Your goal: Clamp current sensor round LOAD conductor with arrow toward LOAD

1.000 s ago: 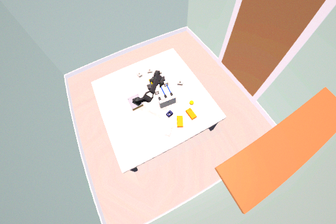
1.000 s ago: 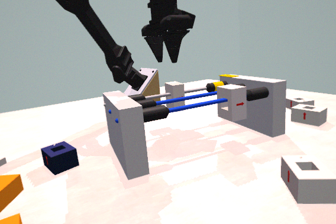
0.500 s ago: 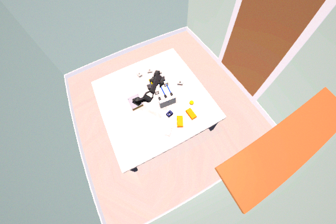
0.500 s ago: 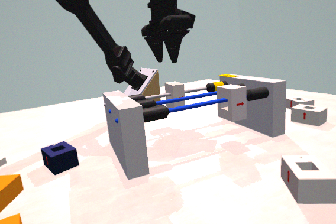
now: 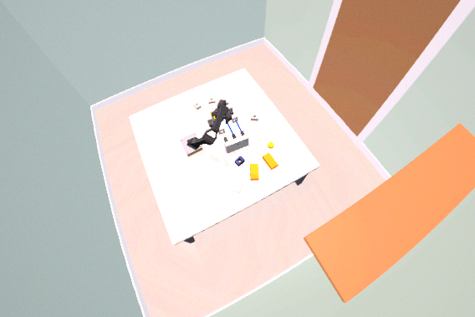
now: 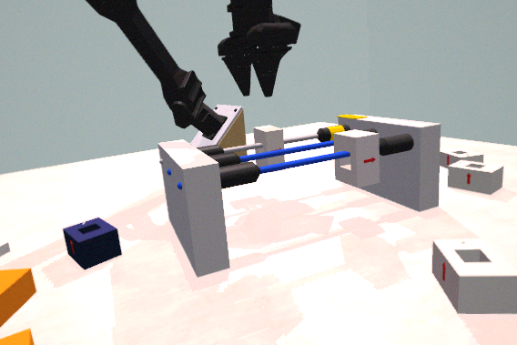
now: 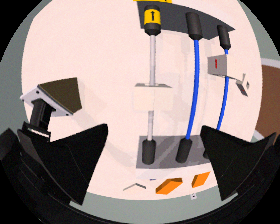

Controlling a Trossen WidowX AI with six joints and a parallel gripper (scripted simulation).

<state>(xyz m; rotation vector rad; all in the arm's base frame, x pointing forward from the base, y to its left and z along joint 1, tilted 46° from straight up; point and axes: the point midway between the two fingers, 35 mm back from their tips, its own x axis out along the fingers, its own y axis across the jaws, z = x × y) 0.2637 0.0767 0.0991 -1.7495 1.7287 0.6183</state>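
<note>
A rig of two grey end blocks [image 6: 196, 212] [image 6: 405, 171] carries three conductors. The grey rod [image 6: 300, 137] [image 7: 153, 56] ends at a yellow marker [image 6: 339, 129] [image 7: 151, 20]. A white sensor block [image 6: 268, 139] [image 7: 152, 99] sits around this rod near its middle; I cannot see its arrow. A second grey block with a red arrow [image 6: 359, 159] [image 7: 217, 64] sits on the front blue conductor [image 6: 296, 166] [image 7: 223, 96]. My gripper [image 6: 257, 89] [image 7: 156, 129] is open and empty, hanging well above the white block.
A navy block [image 6: 91, 241] [image 5: 239, 159] lies left of the rig. Grey hollow blocks [image 6: 475, 176] [image 6: 473, 276] lie to the right. Orange blocks [image 5: 253, 171] [image 5: 270, 161] and a yellow disc [image 5: 270, 145] lie nearer the table's front. The arm's base wedge [image 6: 229, 123] stands behind the rig.
</note>
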